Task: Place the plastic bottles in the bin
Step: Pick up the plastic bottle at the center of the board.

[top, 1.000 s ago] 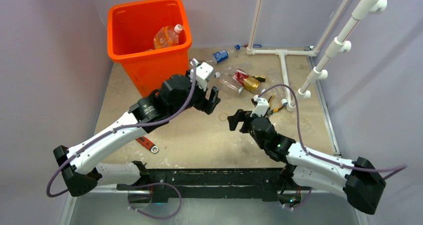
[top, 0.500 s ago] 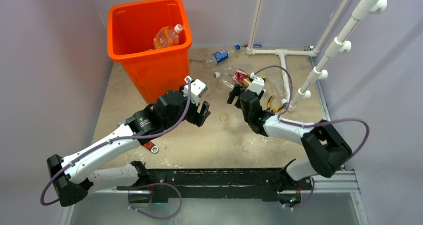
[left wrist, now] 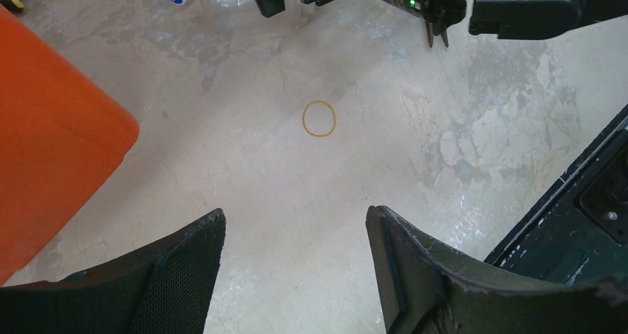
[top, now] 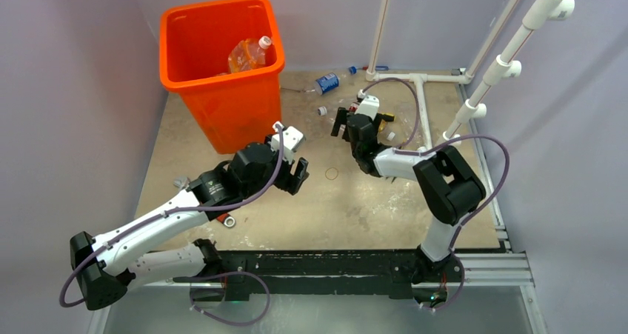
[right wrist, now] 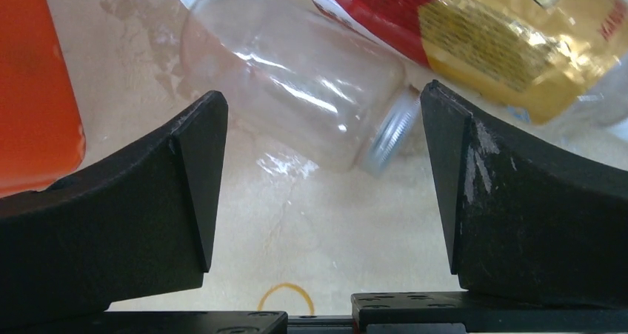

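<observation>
A: Bin (top: 229, 108) first. What's in it?
B: Orange-tinted bottle (top: 246, 55), leaning, cap end up toward the bin's far right corner.
A: Left gripper (left wrist: 295, 214)?
B: Just right of the bin's front wall. Fingers spread, nothing between them. Rubber band (left wrist: 319, 118) lies a bit farther from the bin.
A: Right gripper (right wrist: 322, 93)?
B: Farther right of the bin, fingers wide apart, one on each side of a clear bottle (right wrist: 289, 75) and not touching it. The bottle lies flat, long axis diagonal, cap end pointing toward the bin. Red-and-yellow labelled bottle (right wrist: 481, 30) lies just beside it, on the side away from the bin.
</observation>
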